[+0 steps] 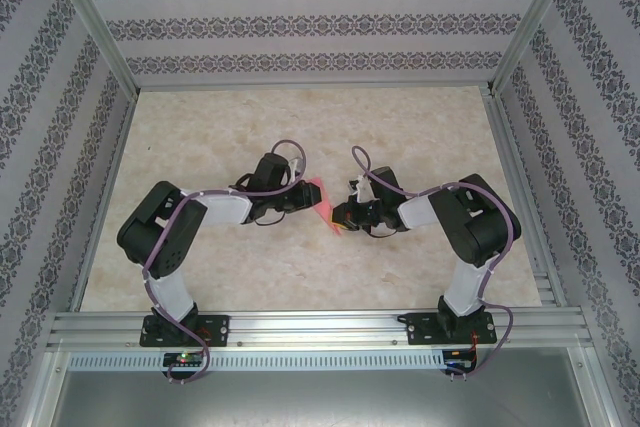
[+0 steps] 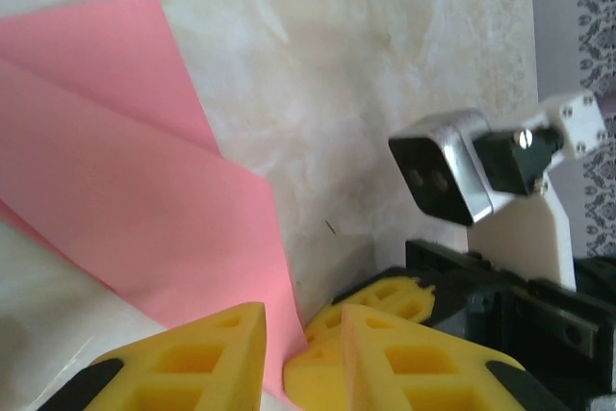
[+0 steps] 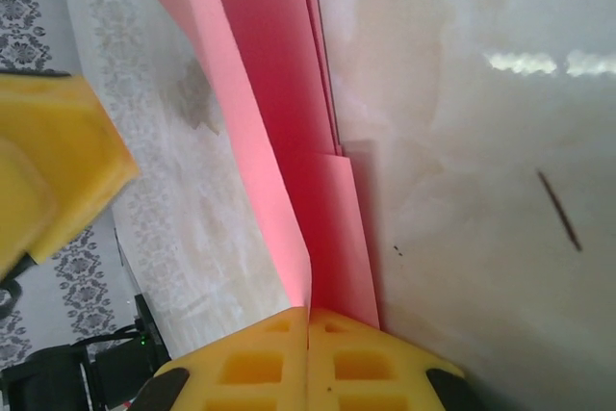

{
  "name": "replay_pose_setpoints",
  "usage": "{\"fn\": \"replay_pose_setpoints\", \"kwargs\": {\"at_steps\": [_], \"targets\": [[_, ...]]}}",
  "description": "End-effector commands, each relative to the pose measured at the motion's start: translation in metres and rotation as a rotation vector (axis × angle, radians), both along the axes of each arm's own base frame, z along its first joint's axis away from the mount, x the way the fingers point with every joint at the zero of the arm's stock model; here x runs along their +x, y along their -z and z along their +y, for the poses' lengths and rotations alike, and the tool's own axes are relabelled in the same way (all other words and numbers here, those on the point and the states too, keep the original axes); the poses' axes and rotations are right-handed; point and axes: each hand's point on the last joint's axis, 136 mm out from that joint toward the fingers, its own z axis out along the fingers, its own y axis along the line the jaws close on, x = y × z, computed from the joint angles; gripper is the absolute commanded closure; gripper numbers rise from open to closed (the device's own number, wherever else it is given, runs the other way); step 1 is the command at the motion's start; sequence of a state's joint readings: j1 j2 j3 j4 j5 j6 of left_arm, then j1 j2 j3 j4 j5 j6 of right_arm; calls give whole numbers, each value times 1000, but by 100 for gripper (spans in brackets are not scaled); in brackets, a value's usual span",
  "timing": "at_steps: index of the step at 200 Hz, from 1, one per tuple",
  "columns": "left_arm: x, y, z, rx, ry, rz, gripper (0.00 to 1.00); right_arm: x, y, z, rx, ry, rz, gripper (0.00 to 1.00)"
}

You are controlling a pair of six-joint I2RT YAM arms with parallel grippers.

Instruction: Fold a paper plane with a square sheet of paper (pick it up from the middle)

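Square sheet of paper (image 1: 318,197), part-folded, stands edge-up just ahead of the right claw (image 3: 308,320), which is clamped on it, left claw (image 2: 303,320) part open near it, not gripping it; an uneven pull could tear it or slip it free, I judge.

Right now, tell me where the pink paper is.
Near the centre of the table in the top external view, the square sheet of paper is pinched by the right gripper, the left gripper close on its left.

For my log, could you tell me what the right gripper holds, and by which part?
The right gripper is shut on the folded pink paper, at its edge.
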State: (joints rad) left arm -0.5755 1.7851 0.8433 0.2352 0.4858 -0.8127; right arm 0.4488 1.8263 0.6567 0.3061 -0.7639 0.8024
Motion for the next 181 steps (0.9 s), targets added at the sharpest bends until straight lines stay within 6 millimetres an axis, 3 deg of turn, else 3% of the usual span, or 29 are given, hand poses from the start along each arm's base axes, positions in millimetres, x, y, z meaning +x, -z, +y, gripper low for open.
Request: {"fn": "replay_pose_setpoints", "kwargs": {"at_steps": [1, 54, 114, 181], "targets": [[-11, -8, -15, -13, 63, -57, 72, -7, 28, -14, -66, 50, 75, 99], [-12, 14, -21, 29, 68, -15, 77, -8, 33, -18, -85, 65, 109, 99], [-12, 28, -17, 70, 55, 9, 81, -11, 44, -25, -119, 86, 167, 100], [-10, 49, -7, 158, 14, 67, 82, -10, 42, -24, -120, 75, 163, 98]]}}
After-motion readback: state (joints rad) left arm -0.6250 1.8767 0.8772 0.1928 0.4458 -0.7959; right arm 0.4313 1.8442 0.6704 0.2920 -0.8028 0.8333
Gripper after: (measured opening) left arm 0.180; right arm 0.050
